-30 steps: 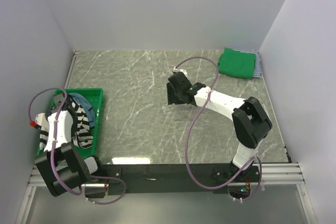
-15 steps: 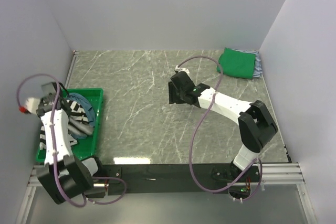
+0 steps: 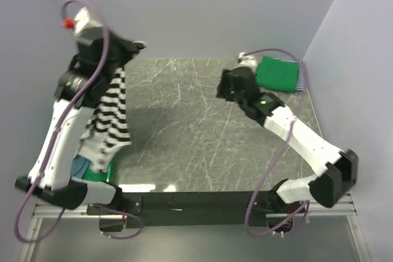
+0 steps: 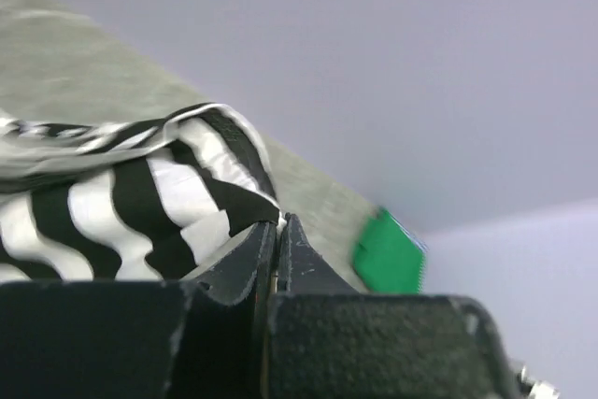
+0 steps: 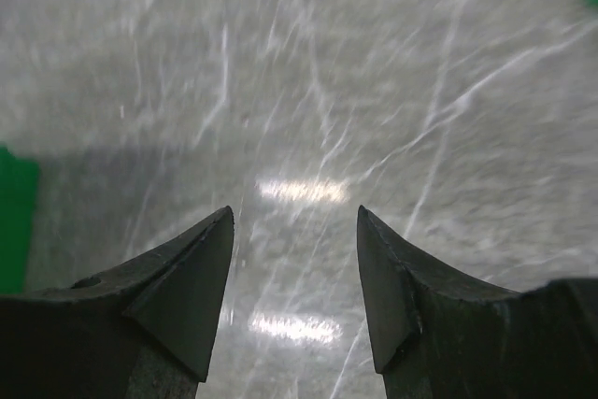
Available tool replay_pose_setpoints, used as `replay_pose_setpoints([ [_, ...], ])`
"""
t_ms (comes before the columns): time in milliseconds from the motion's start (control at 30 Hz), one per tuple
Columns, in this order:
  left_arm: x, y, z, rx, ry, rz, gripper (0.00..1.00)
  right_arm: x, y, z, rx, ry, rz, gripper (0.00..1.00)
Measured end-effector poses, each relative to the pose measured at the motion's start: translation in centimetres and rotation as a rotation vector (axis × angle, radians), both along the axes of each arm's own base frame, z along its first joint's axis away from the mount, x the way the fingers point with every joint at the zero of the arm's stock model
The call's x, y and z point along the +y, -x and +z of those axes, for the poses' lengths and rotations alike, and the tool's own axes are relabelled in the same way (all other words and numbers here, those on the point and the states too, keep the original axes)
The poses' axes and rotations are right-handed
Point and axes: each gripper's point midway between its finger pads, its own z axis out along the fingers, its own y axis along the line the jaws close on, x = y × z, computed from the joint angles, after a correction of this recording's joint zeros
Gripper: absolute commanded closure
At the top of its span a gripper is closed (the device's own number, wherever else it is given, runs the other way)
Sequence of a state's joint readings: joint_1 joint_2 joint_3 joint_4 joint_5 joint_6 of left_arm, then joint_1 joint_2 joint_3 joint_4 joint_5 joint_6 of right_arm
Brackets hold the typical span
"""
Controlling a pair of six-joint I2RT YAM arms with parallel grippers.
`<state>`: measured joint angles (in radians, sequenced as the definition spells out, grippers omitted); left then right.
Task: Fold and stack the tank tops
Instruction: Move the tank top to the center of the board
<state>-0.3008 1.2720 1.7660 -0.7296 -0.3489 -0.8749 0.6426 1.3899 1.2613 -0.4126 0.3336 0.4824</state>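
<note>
Three pale walls point(image 3: 202, 10), marbled tabletop point(image 3: 184, 115), stacked tank tops point(image 3: 277, 75) far-right

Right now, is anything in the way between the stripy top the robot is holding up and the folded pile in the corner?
Yes. The left gripper holds the black-and-white striped tank top up; the right gripper, open, hangs over the table just beside the folded green tank top, on the way there. Nothing else shows between.

Folded tops point(image 3: 279, 73) far right, bin point(image 3: 101, 173) near left
</note>
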Motion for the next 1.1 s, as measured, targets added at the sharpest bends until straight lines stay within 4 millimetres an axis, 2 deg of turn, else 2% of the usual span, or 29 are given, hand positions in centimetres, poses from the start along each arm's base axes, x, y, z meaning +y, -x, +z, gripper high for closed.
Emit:
replay_pose_setpoints([
  [67,-4.5,-0.8,2.0,-0.035,-0.023,-0.098,1.00,-2.4,-0.2,2.8,-0.061,-0.038,-0.061,0.38],
  [133,-8.6,-1.3,2.8,-0.045,-0.046,-0.182,0.99,-4.8,-0.2,5.0,-0.113,-0.069,-0.118,0.38],
  [233,-12.3,-1.3,1.9,-0.033,-0.067,-0.272,0.99,-7.4,0.4,7.5,-0.175,-0.104,-0.178,0.37],
  [300,-13.8,-1.3,-0.3,0.004,-0.083,-0.312,0.99,-8.1,1.0,8.1,-0.195,-0.119,-0.189,0.37],
  [367,-15.3,-1.1,-3.3,0.049,-0.096,-0.358,1.00,-8.4,1.5,7.9,-0.195,-0.123,-0.193,0.38],
  [467,-17.4,0.0,-10.2,0.148,-0.111,-0.451,1.00,-8.6,1.9,5.6,-0.159,-0.109,-0.196,0.38],
  [533,-19.2,2.1,-16.5,0.246,-0.122,-0.538,0.99,-8.7,2.1,3.3,-0.116,-0.087,-0.198,0.38],
  [600,-21.3,5.3,-22.8,0.354,-0.143,-0.644,0.99,-8.8,2.5,0.5,-0.059,-0.057,-0.201,0.38],
  [633,-22.4,7.8,-25.9,0.415,-0.161,-0.708,1.00,-8.8,2.5,-0.6,-0.036,-0.044,-0.203,0.38],
  [700,-24.4,12.4,-29.9,0.483,-0.191,-0.825,0.99,-8.9,2.5,-2.6,0.009,-0.016,-0.206,0.38],
  [800,-27.0,19.4,-33.6,0.529,-0.208,-0.995,0.99,-8.5,2.2,-4.9,0.065,0.008,-0.192,0.38],
  [900,-27.4,26.0,-36.8,0.599,-0.209,-1.131,0.99,-8.0,1.8,-6.9,0.115,0.026,-0.165,0.38],
  [1000,-26.1,29.2,-38.6,0.668,-0.192,-1.155,0.98,-6.9,1.5,-9.0,0.175,0.040,-0.113,0.38],
  [1100,-24.2,30.1,-38.9,0.710,-0.139,-1.085,1.00,-5.7,1.8,-10.8,0.232,0.041,-0.054,0.38],
])
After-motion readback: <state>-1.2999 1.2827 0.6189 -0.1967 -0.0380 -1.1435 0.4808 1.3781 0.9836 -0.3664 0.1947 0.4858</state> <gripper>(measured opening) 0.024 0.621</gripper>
